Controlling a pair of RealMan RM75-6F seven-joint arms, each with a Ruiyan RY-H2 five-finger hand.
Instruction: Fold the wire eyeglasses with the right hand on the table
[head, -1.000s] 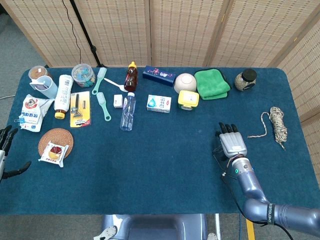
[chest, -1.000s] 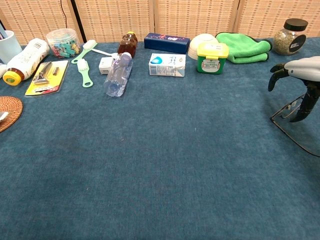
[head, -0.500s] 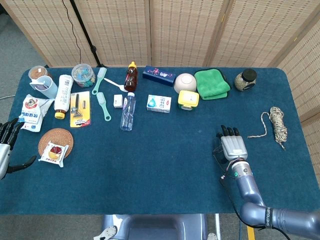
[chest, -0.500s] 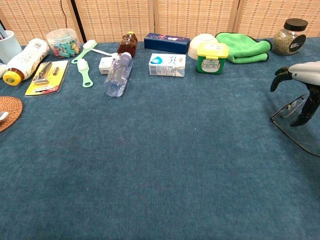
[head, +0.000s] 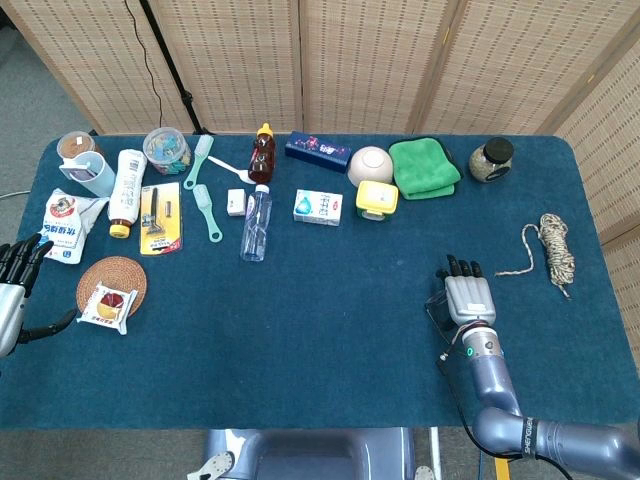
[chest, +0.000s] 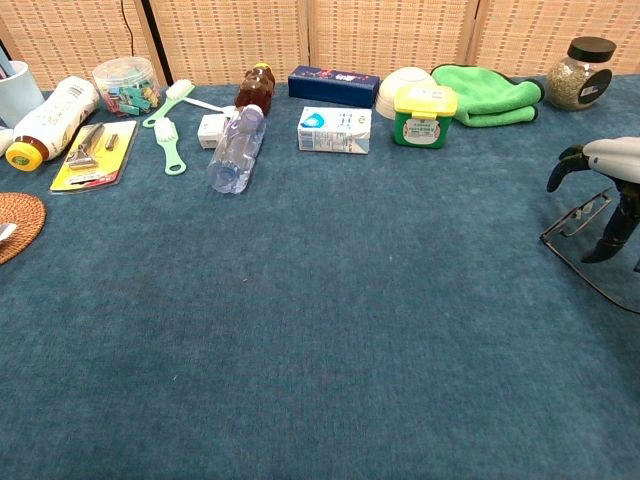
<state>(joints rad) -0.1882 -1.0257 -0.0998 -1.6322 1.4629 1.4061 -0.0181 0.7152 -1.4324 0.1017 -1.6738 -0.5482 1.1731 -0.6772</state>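
Note:
The wire eyeglasses (chest: 577, 222) lie unfolded on the blue table near its right front, one thin temple running toward the front edge. In the head view only a bit of the eyeglasses (head: 434, 309) shows beside my right hand (head: 467, 297). That right hand (chest: 606, 178) hovers palm-down over them, fingers curved downward and apart from the thumb, one fingertip (chest: 598, 254) close by the frame. It holds nothing that I can see. My left hand (head: 14, 288) hangs off the table's left edge with fingers spread and empty.
A coiled rope (head: 554, 247) lies right of the right hand. Along the back stand a jar (chest: 577, 60), green cloth (chest: 488, 93), yellow-lidded tub (chest: 424, 114), bowl (chest: 403, 86), boxes and a lying bottle (chest: 234, 149). A woven coaster (head: 111, 285) sits at the left.
My right hand has drawn back toward the front edge over the eyeglasses, shifting right in the chest view. My left hand has risen a little at the left edge.

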